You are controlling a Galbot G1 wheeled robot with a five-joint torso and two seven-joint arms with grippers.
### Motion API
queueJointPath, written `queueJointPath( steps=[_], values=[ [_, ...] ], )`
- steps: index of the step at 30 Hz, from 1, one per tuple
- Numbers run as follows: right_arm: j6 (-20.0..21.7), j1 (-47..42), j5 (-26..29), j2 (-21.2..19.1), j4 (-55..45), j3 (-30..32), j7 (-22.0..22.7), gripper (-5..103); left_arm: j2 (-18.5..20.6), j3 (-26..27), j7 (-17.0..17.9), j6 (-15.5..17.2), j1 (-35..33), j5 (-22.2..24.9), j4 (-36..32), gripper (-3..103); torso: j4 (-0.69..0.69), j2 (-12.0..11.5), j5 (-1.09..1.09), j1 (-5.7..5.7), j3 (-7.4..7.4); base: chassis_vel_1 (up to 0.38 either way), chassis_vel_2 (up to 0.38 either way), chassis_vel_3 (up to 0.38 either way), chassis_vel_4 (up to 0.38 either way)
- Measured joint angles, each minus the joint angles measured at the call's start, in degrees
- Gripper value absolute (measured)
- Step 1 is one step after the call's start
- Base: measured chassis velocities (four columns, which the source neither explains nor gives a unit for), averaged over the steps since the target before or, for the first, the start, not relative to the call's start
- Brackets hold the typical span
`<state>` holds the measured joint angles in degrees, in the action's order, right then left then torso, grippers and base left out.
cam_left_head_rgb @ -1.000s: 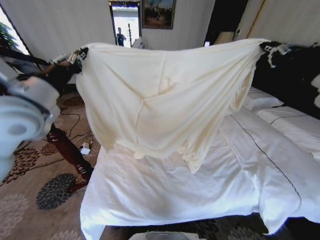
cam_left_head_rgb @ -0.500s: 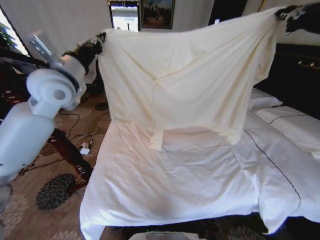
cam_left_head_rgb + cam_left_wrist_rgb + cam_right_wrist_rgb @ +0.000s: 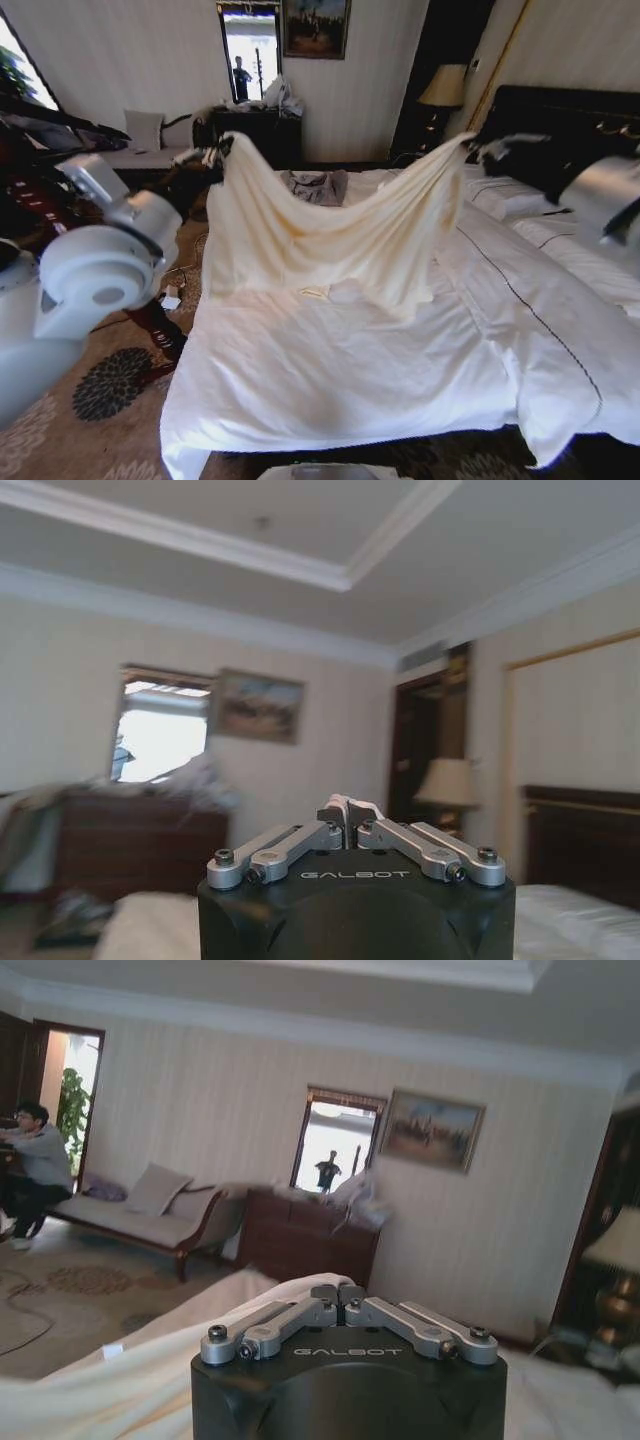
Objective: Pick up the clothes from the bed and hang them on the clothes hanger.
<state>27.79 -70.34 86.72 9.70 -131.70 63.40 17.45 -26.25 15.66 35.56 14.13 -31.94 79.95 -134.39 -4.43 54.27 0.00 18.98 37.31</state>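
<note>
Clothes [image 3: 330, 240] hung over bed [image 3: 340, 380], between left gripper [image 3: 222, 150] and right gripper [image 3: 478, 148]; lower edge on bed.

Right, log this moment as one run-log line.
left end effector: shut on pale cream-yellow shirt | right end effector: shut on shirt | shirt: stretched between both, hem touching white-sheeted bed

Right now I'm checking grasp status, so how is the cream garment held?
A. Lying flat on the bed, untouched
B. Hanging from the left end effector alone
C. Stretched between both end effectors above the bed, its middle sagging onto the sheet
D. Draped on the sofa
C: in the head view the cream garment spans from the left end effector to the right end effector, its lower edge resting on the bed.
</note>
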Motion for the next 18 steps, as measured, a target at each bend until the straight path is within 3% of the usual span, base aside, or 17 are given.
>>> queueJointPath(
  steps=[3,4,6,7,9,10,11,13,14,15,16,17,18],
  values=[
    [2.72,-1.51,5.14,2.34,-2.75,0.0,2.56,0,1.5,9.48,2.41,0.88,-9.98,0.71,-2.41,2,0.01,0.0,-0.02,0.01,0.0,0.0,0.0,0.0,0.0],
    [2.72,-1.51,5.14,2.34,-2.75,0.0,2.56,0,1.5,9.48,2.41,0.88,-9.98,0.71,-2.41,2,0.01,0.0,-0.02,0.01,0.0,0.0,0.0,0.0,0.0],
    [4.27,-4.7,7.61,4.56,-6.18,-1.17,4.35,0,1.82,21.43,2.83,1.41,-23.26,0.39,-4.14,2,0.03,0.0,-0.01,-0.01,-0.01,0.0,0.0,0.0,0.0],
    [4.0,-6.54,3.75,5.73,-6.63,-2.89,2.94,0,1.38,25.16,3.35,1.51,-27.79,0.01,-4.18,2,0.03,0.01,-0.05,-0.01,-0.02,0.0,0.0,0.0,0.0],
    [3.78,-6.96,1.96,6.23,-6.54,-3.83,2.1,0,1.16,26.0,3.61,1.52,-28.99,-0.16,-4.07,2,0.03,0.01,-0.05,-0.01,-0.02,0.0,0.0,0.0,0.0],
    [3.05,-7.52,-2.72,7.78,-5.97,-7.08,-0.33,0,0.66,27.22,4.36,1.55,-31.57,-0.59,-3.37,2,0.03,0.01,-0.02,-0.01,-0.02,0.0,0.0,0.0,0.0],
    [1.89,-7.16,-9.25,10.07,-4.79,-12.06,-3.24,0,0.1,27.34,4.76,1.59,-33.34,-1.61,-2.36,2,0.02,0.01,-0.05,-0.01,-0.01,0.0,0.0,0.0,0.0],
    [0.07,-5.77,-17.14,12.8,-3.54,-19.3,-6.93,0,-0.67,27.02,4.82,1.59,-33.84,-3.1,-1.59,2,0.0,0.0,0.02,0.01,0.01,0.0,0.0,0.0,0.0],
    [0.07,-5.77,-17.14,12.8,-3.54,-19.3,-6.93,0,-0.67,27.02,4.82,1.59,-33.84,-3.1,-1.59,2,0.0,0.0,0.02,0.01,0.01,0.0,0.0,0.0,0.0],
    [-0.65,-4.92,-21.93,14.66,-2.82,-24.2,-9.16,-2,-1.32,26.35,4.8,1.59,-33.97,-4.01,-1.28,2,0.01,0.0,0.03,0.02,0.02,0.0,0.0,0.0,0.0],
    [-0.78,-4.78,-23.35,15.24,-2.6,-25.57,-9.84,-2,-1.51,25.97,4.77,1.58,-33.96,-4.38,-1.16,2,0.01,0.0,0.04,0.02,0.01,0.0,0.0,0.0,0.0],
    [-0.94,-4.71,-26.18,16.46,-2.07,-28.37,-11.14,8,-2.01,24.94,4.66,1.55,-33.73,-5.5,-0.47,2,0.01,0.0,0.01,0.02,0.01,0.0,0.0,0.0,0.0],
    [-1.01,-4.89,-27.94,17.33,-1.72,-29.89,-12.01,8,-2.47,24.53,4.43,1.51,-33.57,-6.32,0.31,2,0.01,0.0,0.01,0.01,0.01,0.0,0.0,0.0,0.0]
  ],
)
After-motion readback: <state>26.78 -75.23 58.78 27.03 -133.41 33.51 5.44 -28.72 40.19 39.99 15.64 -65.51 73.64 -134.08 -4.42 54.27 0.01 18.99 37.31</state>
